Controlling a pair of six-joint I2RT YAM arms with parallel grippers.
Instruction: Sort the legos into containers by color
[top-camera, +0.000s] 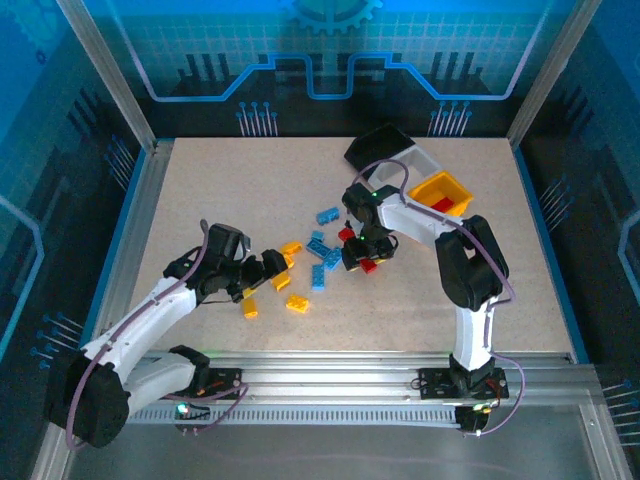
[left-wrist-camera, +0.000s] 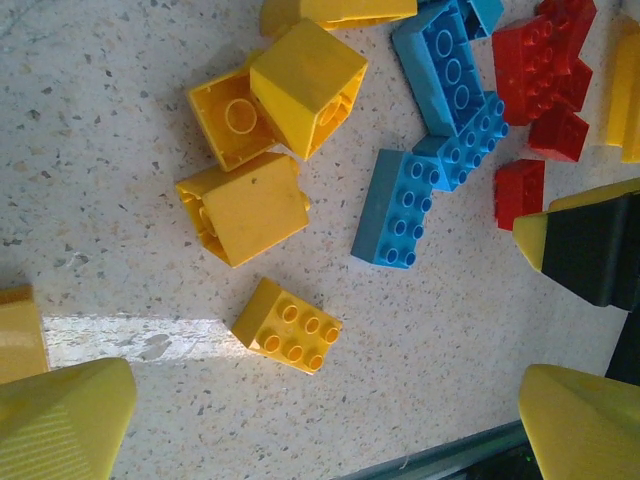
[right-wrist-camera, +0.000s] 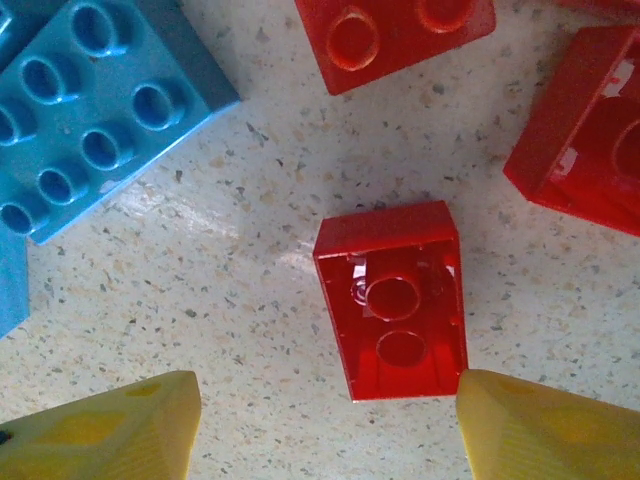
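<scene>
Between the yellow fingers (right-wrist-camera: 540, 430) of the right gripper (right-wrist-camera: 327, 380), an upturned red brick (right-wrist-camera: 392, 300) lies hollow side up on the table (right-wrist-camera: 250, 300). One finger sits at its corner and the other is clear of it; the jaws stand apart, with nothing held. We judge this to be the pickup of a red piece. The next move calls for a square pinch, a lift clear of the neighbouring bricks, and a carry to the containers well beyond the tool: black container (top-camera: 385, 135), white container (top-camera: 425, 160), orange-yellow container (top-camera: 450, 176). Under the left gripper (left-wrist-camera: 328, 385), wide open and empty, we see a small yellow brick (left-wrist-camera: 288, 325).
</scene>
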